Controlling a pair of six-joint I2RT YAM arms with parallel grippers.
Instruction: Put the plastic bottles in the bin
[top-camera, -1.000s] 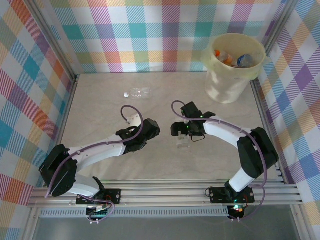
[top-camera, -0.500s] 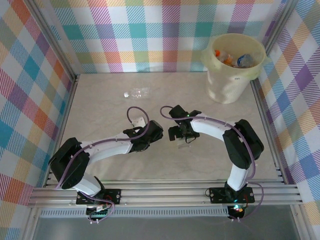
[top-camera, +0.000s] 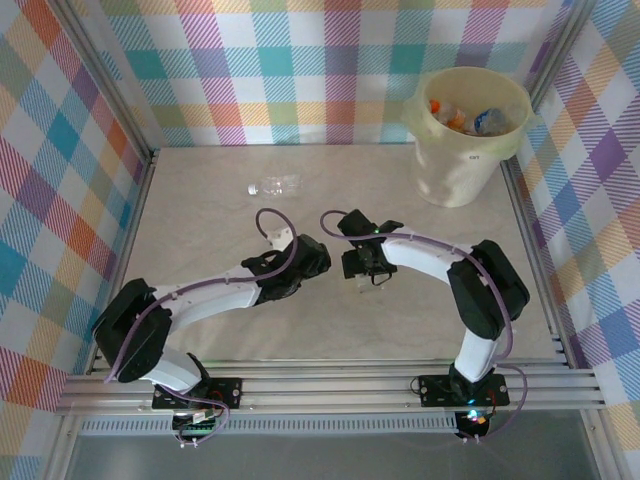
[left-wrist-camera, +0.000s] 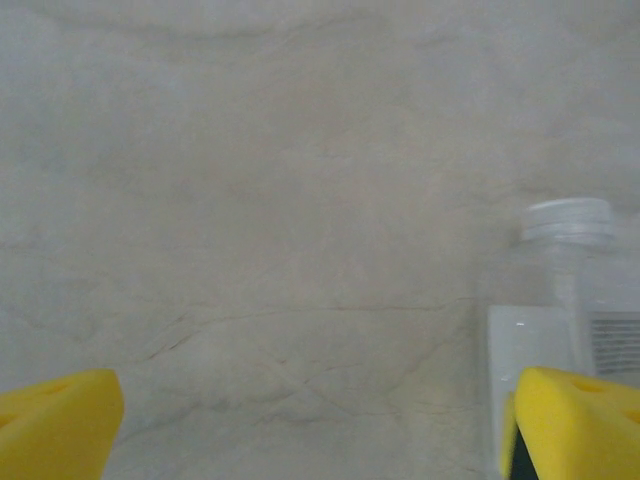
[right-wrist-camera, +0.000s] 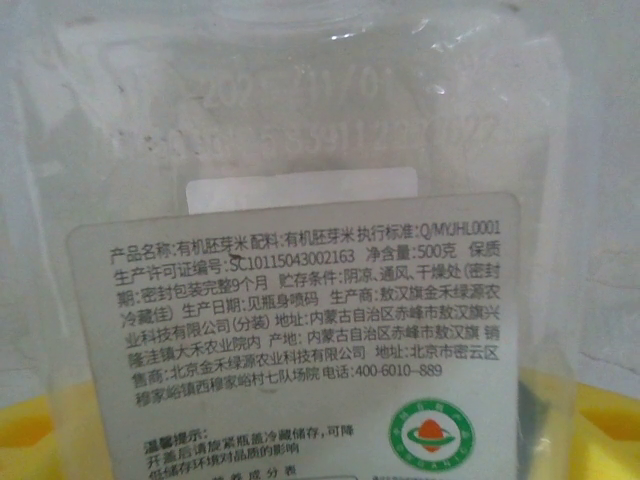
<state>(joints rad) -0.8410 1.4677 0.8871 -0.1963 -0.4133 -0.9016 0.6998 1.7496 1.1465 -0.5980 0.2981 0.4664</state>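
Right gripper sits low over the middle of the table, with a clear bottle bearing a white printed label between its yellow fingers. Whether they press on it cannot be told. Left gripper is just beside it, jaws spread wide and holding nothing; the bottle's white cap shows near its right finger. Second bottle lies near the back wall. Bin stands in the far right corner with several bottles inside.
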